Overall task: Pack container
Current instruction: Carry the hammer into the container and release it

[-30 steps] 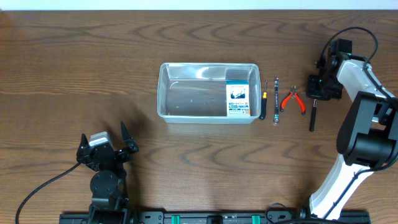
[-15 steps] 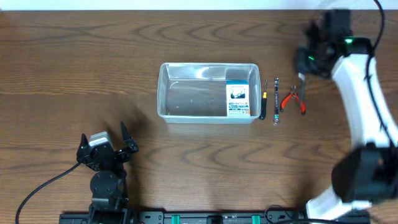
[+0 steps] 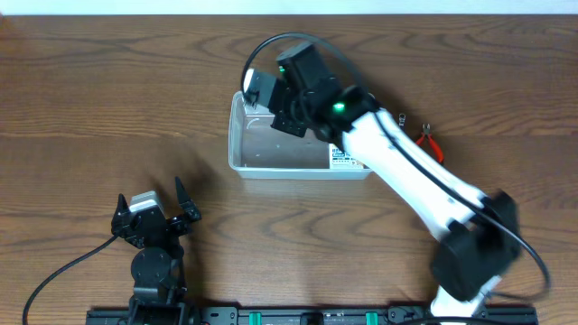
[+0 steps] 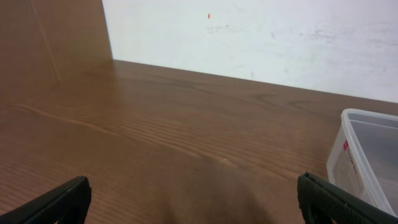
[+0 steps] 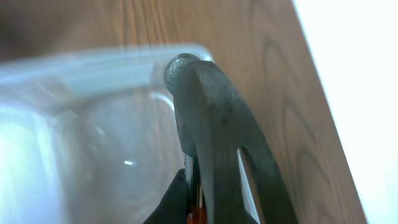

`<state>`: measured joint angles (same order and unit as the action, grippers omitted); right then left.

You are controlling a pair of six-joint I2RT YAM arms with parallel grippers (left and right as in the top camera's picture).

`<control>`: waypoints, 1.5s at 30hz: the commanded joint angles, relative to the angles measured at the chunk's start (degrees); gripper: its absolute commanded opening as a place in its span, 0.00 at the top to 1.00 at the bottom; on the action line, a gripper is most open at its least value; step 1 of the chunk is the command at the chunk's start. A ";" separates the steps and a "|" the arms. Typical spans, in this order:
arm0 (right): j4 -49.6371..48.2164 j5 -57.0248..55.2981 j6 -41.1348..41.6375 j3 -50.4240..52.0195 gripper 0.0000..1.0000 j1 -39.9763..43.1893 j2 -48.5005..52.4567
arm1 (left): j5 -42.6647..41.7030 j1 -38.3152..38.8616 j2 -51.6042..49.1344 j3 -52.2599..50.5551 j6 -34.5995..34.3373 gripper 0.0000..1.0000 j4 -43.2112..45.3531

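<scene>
Above 1 container (image 3: 271, 155), 1 right pincer (image 3: 260, 94)

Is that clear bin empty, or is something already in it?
Not empty. A blue-and-white box sits at the bin's right end. The right arm hides part of the inside.
</scene>
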<state>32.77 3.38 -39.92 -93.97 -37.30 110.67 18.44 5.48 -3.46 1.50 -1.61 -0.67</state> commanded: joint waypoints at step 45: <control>25.29 -3.17 50.82 3.65 0.20 36.37 -14.97 | 1.11 0.17 0.22 -1.27 0.09 0.02 -1.68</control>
<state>57.04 -10.09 3.14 -94.04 -4.75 91.57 18.44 5.48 -3.46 1.50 -1.61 -0.67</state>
